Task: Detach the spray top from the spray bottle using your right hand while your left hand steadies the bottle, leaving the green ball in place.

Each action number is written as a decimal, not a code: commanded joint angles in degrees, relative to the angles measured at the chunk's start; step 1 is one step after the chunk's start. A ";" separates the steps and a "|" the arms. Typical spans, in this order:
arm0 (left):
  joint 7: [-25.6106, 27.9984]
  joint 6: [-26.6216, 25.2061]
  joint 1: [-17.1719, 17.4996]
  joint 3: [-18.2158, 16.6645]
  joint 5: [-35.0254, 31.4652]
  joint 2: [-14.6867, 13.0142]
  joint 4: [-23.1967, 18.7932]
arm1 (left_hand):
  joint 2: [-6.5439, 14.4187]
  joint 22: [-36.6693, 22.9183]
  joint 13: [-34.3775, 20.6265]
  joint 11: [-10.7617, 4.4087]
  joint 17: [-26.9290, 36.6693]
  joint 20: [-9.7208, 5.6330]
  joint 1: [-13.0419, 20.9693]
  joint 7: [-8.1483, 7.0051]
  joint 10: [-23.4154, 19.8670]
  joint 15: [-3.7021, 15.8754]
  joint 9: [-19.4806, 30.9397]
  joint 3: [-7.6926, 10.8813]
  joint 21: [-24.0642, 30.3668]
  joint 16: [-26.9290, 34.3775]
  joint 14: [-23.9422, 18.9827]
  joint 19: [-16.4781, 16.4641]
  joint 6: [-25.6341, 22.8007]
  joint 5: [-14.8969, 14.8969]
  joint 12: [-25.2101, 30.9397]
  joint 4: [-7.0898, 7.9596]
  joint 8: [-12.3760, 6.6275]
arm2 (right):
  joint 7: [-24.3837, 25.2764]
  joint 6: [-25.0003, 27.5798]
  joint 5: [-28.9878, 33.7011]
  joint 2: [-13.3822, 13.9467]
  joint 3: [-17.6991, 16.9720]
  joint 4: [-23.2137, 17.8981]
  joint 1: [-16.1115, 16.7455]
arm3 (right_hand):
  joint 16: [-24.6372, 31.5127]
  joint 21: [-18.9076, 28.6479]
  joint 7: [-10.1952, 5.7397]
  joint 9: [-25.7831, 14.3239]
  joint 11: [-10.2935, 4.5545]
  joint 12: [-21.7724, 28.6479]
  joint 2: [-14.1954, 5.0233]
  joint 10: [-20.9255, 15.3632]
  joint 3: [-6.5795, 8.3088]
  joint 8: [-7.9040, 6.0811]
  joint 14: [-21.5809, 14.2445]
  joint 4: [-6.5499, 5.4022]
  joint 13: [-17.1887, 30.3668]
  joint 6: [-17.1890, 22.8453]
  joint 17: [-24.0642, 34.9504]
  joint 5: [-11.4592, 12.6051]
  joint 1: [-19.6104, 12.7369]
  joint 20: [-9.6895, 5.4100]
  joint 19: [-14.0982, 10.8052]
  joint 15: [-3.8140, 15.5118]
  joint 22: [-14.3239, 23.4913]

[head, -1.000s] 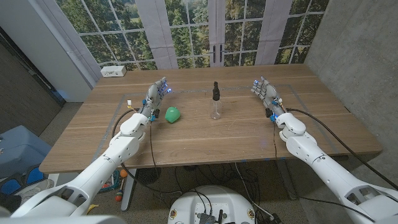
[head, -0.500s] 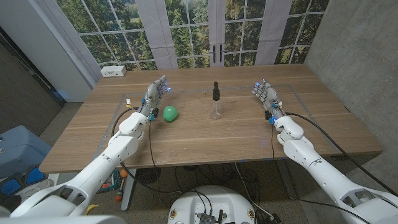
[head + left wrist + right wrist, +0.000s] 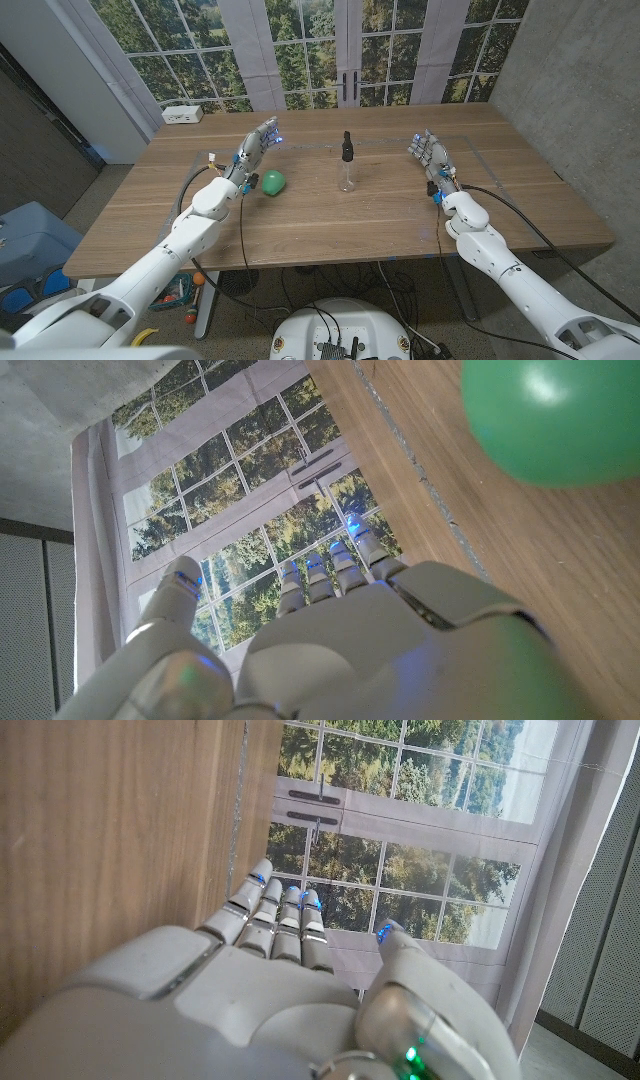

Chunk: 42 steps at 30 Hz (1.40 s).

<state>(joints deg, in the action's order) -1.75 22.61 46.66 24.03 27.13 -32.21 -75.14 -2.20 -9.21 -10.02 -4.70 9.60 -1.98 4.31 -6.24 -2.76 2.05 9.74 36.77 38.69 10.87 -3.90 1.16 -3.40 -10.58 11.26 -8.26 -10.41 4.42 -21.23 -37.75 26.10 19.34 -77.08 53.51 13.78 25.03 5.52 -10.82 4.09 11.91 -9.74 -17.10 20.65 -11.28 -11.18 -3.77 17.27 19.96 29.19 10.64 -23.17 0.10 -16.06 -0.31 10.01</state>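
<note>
On the wooden table (image 3: pixel 330 215), a little beyond its middle, the spray bottle (image 3: pixel 347 172) stood upright, clear in the body and capped by its black spray top (image 3: pixel 347 147), which was still fitted on. Neither hand touched it. To the bottle's left, well apart from it, lay the green ball (image 3: pixel 274 182), which also showed in the left wrist view (image 3: pixel 550 415) on the wood close to that hand.

At the left, the left hand (image 3: pixel 252 152) hung just beyond and beside the ball, its fingers (image 3: pixel 330 575) stretched out and apart, with nothing in its grasp. Whether it brushed the ball could not be told from the head view.

At the right, the right hand (image 3: pixel 428 155) stood off from the bottle with clear wood between them, fingers (image 3: pixel 275 915) partly curled and close together, likewise holding nothing.

Far back near the left corner of the table sat a small white box (image 3: pixel 182 114), before the tall windows (image 3: pixel 300 50).
</note>
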 commanded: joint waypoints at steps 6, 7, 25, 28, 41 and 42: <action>-0.60 1.63 -2.04 3.25 -7.48 -1.20 -0.70 | -0.86 -0.25 -0.21 -0.16 0.17 -1.28 0.09 -0.22 -0.71 2.19 0.15 0.06 -0.43 0.37 -0.72 -0.61 -0.39 -0.05 0.34 -0.69 -0.23 | 3.41 -0.95 0.63 1.39 -1.60 -5.08 4.87 | 0.41 -0.24 -0.11 -0.08 -0.07 0.33 -0.14 -0.57 0.20 -0.53 -0.54 0.67 -0.01 0.83 0.02 -0.23 0.01 0.62 -0.36 -0.21 0.27; -0.84 1.54 -2.23 3.48 -7.75 -1.28 -0.72 | -0.89 -0.25 -0.21 -0.21 0.17 -1.30 0.11 -0.21 -0.75 2.20 0.15 0.05 -0.47 0.36 -0.73 -0.63 -0.42 -0.06 0.35 -0.72 -0.23 | 3.52 -1.03 0.71 1.48 -1.67 -5.22 5.05 | 0.42 -0.26 -0.12 -0.08 -0.07 0.33 -0.13 -0.57 0.22 -0.52 -0.57 0.71 -0.03 0.83 0.01 -0.23 0.01 0.66 -0.35 -0.26 0.27; -3.35 -2.19 -5.96 7.53 -14.61 -3.27 -3.10 | -2.78 -0.26 -0.32 -0.58 0.24 -1.28 2.78 0.10 0.99 2.53 0.27 -0.05 -2.24 -0.16 -0.11 -1.40 2.32 -0.13 -0.38 -2.40 0.05 | 4.15 -2.55 0.24 1.69 -3.11 -6.07 7.10 | 0.42 -0.56 -0.01 -0.13 0.21 0.47 -0.10 -1.12 0.44 -0.50 -0.78 1.47 -0.37 1.26 -0.31 -0.29 0.27 0.85 -0.65 -0.40 0.30; -3.33 -2.68 -6.58 8.18 -16.18 -3.50 -3.52 | -3.43 -0.26 -0.35 -0.67 0.26 -0.57 3.56 0.00 1.05 2.71 0.31 -0.13 -2.43 -0.08 -0.37 -2.09 2.38 -0.13 -0.36 -2.57 -0.16 | 4.33 -2.74 0.09 1.73 -3.43 -6.23 7.44 | 0.45 -0.59 0.23 -0.15 0.49 0.54 -0.07 -1.32 0.45 -0.51 -0.91 1.60 -0.45 1.41 -0.39 -0.32 0.44 1.16 -0.86 -0.64 0.31; -2.89 -4.60 -7.85 10.03 -22.06 -5.07 -6.11 | -7.80 -0.31 -0.47 -0.85 0.34 0.08 7.51 -2.24 0.13 2.87 0.45 -1.65 -3.80 0.15 -1.74 -5.07 0.02 -1.13 0.13 -2.62 -1.44 | 5.62 -3.85 0.41 1.78 -4.34 -7.72 9.50 | 0.39 -0.97 0.14 -0.18 0.52 0.47 -0.05 -1.30 0.49 -0.39 -0.89 1.95 -0.68 1.48 -0.62 -0.37 1.01 1.06 -0.84 -0.54 0.33; -2.78 -4.80 -7.74 10.03 -22.34 -5.28 -6.46 | -8.03 -0.31 -0.48 -0.88 0.35 0.03 7.77 -2.34 0.09 2.88 0.45 -1.80 -3.92 0.13 -1.75 -5.16 -0.07 -1.28 0.15 -2.62 -1.47 | 5.74 -3.96 0.45 1.74 -4.39 -7.87 9.66 | 0.37 -0.98 0.17 -0.18 0.50 0.47 -0.04 -1.29 0.48 -0.40 -0.87 1.96 -0.69 1.50 -0.63 -0.37 1.03 1.07 -0.85 -0.53 0.33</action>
<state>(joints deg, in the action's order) -5.01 20.01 39.65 32.75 10.33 -36.09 -79.26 -9.67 -9.20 -10.30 -5.32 9.75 -1.74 11.35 -8.22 -2.32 2.23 10.03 35.41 35.14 10.87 -5.16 -3.31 -3.09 -11.29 11.03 -11.02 -11.48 9.15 -24.16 -37.57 27.77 15.86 -83.52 61.17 14.13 24.14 5.72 -10.80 4.40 11.90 -10.26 -18.02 21.11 -11.28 -11.78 -2.02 16.48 20.77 28.40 10.38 -22.60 0.93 -16.88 -0.93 10.29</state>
